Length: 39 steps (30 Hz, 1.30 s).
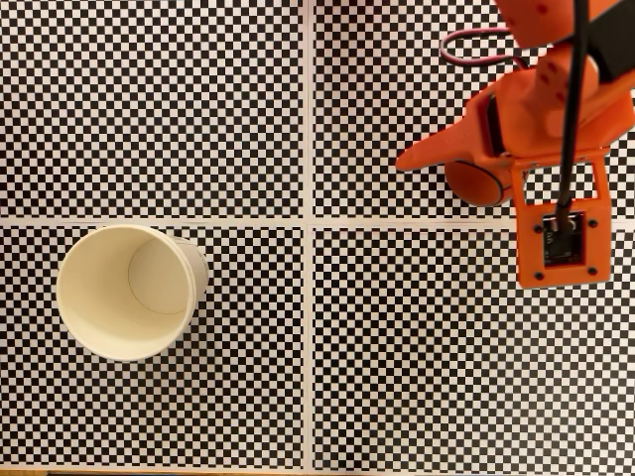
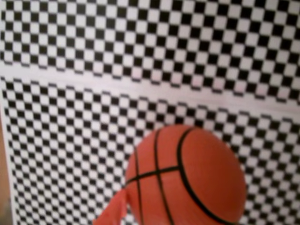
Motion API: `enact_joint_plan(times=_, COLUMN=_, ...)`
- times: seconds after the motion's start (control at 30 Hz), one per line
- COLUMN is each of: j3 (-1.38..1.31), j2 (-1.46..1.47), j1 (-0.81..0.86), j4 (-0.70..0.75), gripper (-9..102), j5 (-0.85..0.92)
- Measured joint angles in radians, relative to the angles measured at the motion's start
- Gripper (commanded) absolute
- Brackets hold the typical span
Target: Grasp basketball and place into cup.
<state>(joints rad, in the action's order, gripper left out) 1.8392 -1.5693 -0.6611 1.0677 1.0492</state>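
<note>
The basketball [image 2: 185,180], orange-red with black seams, fills the bottom middle of the wrist view, close to the camera. One orange fingertip [image 2: 111,213] touches its lower left side. In the fixed view only a slice of the basketball [image 1: 474,186] shows under my orange gripper [image 1: 425,167] at the upper right, whose pointed finger reaches left past the ball. The second finger is hidden, so the grip is unclear. The cream-white paper cup [image 1: 94,297] stands upright and empty at the lower left, far from the gripper.
A black-and-white checkered mat with white dividing lines [image 1: 310,223] covers the table. A cable loop [image 1: 466,45] hangs by the arm at the top right. The orange camera mount [image 1: 561,238] juts out below the gripper.
</note>
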Motion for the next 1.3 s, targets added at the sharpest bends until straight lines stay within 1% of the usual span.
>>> enact_joint_plan(times=0.17, j3=-0.020, j2=0.041, j1=0.000, j4=-0.028, gripper=62, j5=-0.003)
enact_joint_plan(times=0.23, j3=-0.023, j2=0.052, j1=0.000, j4=-0.038, gripper=59, j5=0.000)
enact_joint_plan(times=0.4, j3=-0.023, j2=0.080, j1=0.002, j4=-0.051, gripper=47, j5=-0.018)
enact_joint_plan(times=0.57, j3=-0.023, j2=0.106, j1=-0.003, j4=-0.061, gripper=40, j5=-0.031)
enact_joint_plan(times=0.7, j3=-0.023, j2=0.110, j1=-0.008, j4=-0.069, gripper=30, j5=-0.041)
enact_joint_plan(times=1.07, j3=-0.025, j2=0.110, j1=0.006, j4=-0.069, gripper=8, j5=-0.058)
enact_joint_plan(times=1.3, j3=-0.035, j2=0.110, j1=0.012, j4=-0.069, gripper=4, j5=-0.067)
